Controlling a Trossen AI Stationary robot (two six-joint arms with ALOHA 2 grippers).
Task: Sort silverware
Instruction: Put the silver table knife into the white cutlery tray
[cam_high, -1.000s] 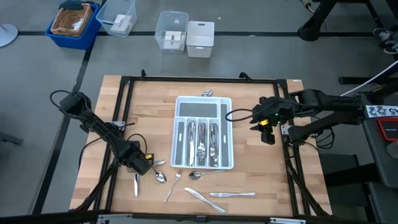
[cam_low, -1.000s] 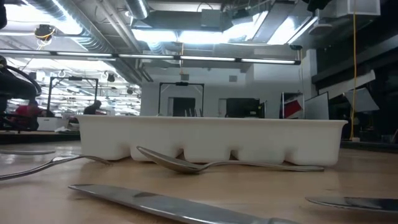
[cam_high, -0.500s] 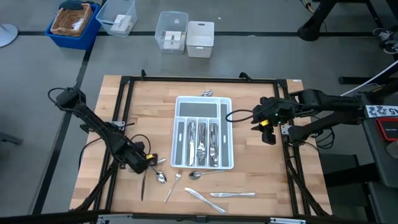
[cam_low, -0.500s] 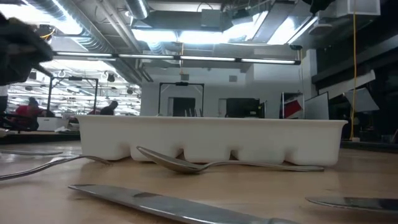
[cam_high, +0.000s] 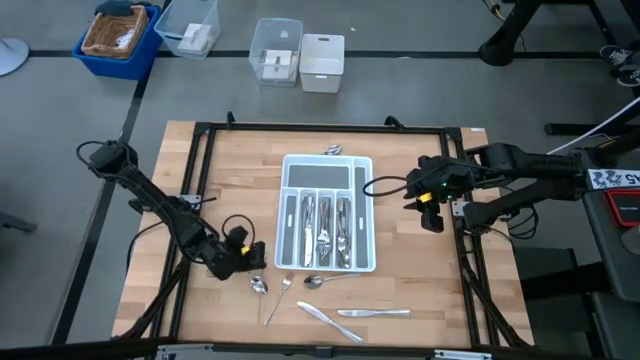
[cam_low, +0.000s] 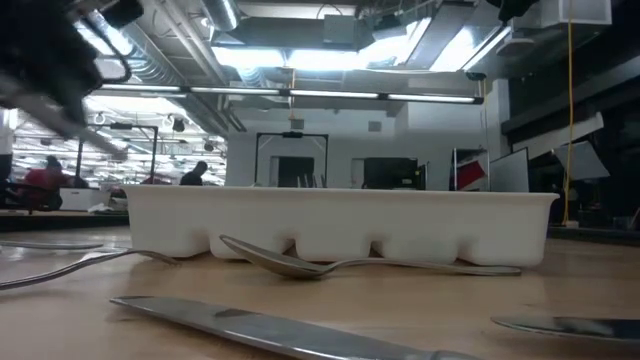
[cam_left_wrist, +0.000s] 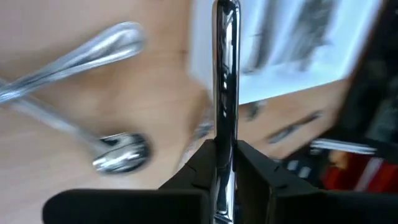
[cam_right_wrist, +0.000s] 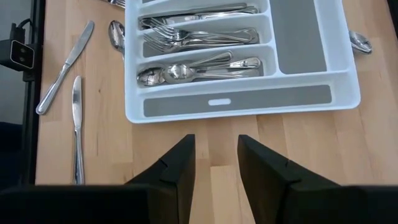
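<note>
Left gripper (cam_high: 240, 255) nearer white tray (cam_high: 364, 215), knife (cam_left_wrist: 224, 93) clamped, wooden table (cam_high: 420, 280)

Bare counter (cam_high: 240, 170) lay open to the left of the white tray (cam_high: 328, 165), and a second clear stretch ran between the tray and the right pincer (cam_high: 412, 192), which hovered open near the right frame rail. The near strip was cluttered: a spoon (cam_high: 259, 285), a fork (cam_high: 279, 298), another spoon (cam_high: 328, 279) and two knives (cam_high: 372, 313) lay scattered there. The left pincer (cam_high: 246, 254), gripping a knife (cam_left_wrist: 224, 93), was just left of the tray's near-left corner.
</note>
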